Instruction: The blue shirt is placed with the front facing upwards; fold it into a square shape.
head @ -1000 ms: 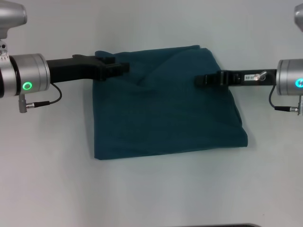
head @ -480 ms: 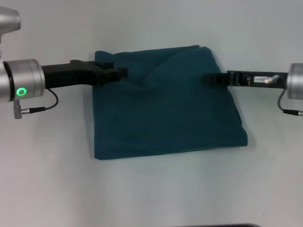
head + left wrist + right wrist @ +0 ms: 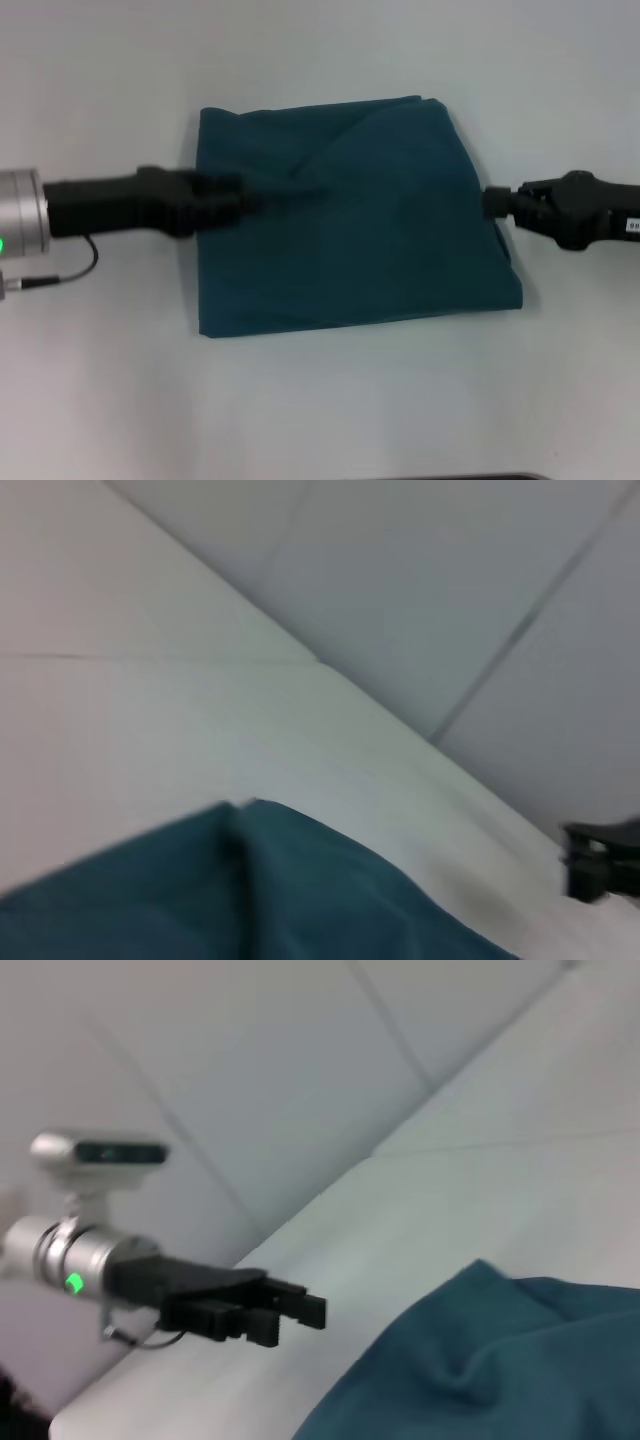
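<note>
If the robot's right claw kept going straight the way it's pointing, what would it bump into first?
Probably the blue shirt. The right gripper points sideways across the table toward the shirt's near edge, right beside it. Its height above the cloth is unclear, so it might skim over instead.

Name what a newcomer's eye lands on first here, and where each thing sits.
The blue shirt, folded into a rough square, lies mid-table with its plain side up. The left gripper reaches over its left edge near a crease, while the right gripper sits at its right edge, both low above the white table.
</note>
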Tool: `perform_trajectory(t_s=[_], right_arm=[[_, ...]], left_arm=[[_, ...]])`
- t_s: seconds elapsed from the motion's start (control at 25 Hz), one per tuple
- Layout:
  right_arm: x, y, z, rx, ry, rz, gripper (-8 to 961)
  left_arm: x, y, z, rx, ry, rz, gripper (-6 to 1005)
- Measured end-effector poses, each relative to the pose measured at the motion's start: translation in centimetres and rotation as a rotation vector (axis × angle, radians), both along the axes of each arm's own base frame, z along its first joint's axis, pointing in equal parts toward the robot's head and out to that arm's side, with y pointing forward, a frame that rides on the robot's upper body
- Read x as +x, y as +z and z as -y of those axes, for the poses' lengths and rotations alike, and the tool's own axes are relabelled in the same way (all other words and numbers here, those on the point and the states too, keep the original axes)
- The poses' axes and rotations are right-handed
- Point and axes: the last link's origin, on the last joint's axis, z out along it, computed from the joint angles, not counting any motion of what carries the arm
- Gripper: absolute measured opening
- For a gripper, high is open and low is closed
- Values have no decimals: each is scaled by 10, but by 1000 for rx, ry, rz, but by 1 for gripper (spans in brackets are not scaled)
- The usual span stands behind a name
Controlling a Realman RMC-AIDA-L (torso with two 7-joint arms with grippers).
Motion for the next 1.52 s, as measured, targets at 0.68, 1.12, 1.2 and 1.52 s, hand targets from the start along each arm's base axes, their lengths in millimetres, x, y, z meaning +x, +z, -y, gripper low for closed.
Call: perform_trajectory(t_s=[0.68,1.12,1.2,1.52], right_arm=[[-23,-22,-11,-93,170,94,111],[-27,-23,-14,-104,195,108,587],[-27,-23,-14,-107,194,110,669],[-26,-20,-15,-101,189,107,809]], left_arm=[[-6,-12,24,-47,-11,43,694],[-10,-11,25,-40,-15,32,878],[-10,-11,25,-39,-16,32,893],[-10,-10,24,-36,-17,28,901]])
